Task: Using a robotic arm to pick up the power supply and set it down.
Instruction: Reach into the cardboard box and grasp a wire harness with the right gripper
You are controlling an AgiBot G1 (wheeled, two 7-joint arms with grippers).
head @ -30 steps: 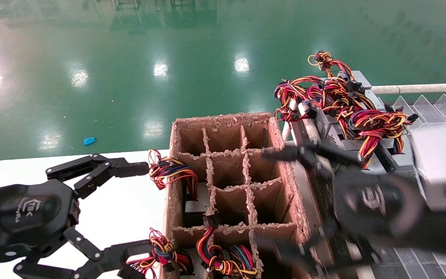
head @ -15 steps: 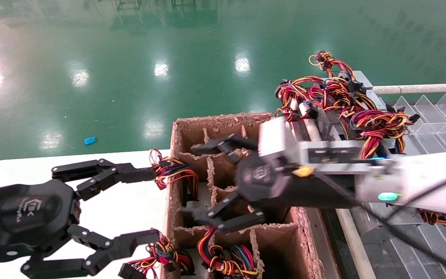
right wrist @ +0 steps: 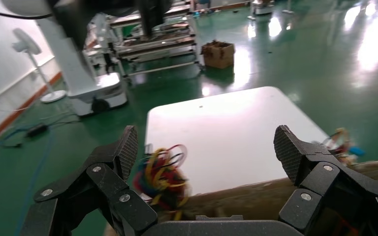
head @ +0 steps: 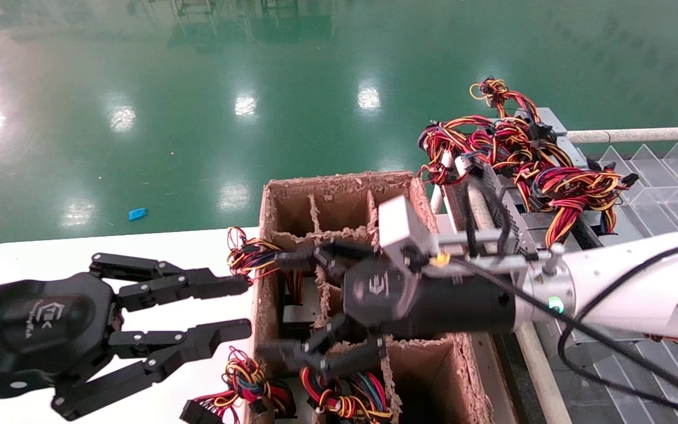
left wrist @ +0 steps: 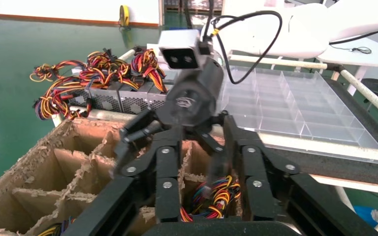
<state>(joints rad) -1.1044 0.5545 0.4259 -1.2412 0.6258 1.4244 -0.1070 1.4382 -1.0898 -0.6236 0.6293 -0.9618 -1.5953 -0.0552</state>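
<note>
The robotic arm [head: 621, 288] reaches across the cardboard divider box [head: 339, 194], its right pincer [head: 295, 306] spread wide and empty above the box's left-hand cells. In one of those cells, just under the pincer, sits a grey power supply [head: 299, 309]; its wire bundle [head: 259, 259] spills over the box's left wall. The left pincer [head: 221, 309] hovers part-open over the white counter [head: 33, 253], left of the box. More supplies [head: 527, 159] lie heaped right of the box.

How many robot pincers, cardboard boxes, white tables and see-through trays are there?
Cardboard box: 1
White table: 1
Clear tray: 1
Pincers: 2, the left pincer beside the box, the right pincer over it
Total: 5
</note>
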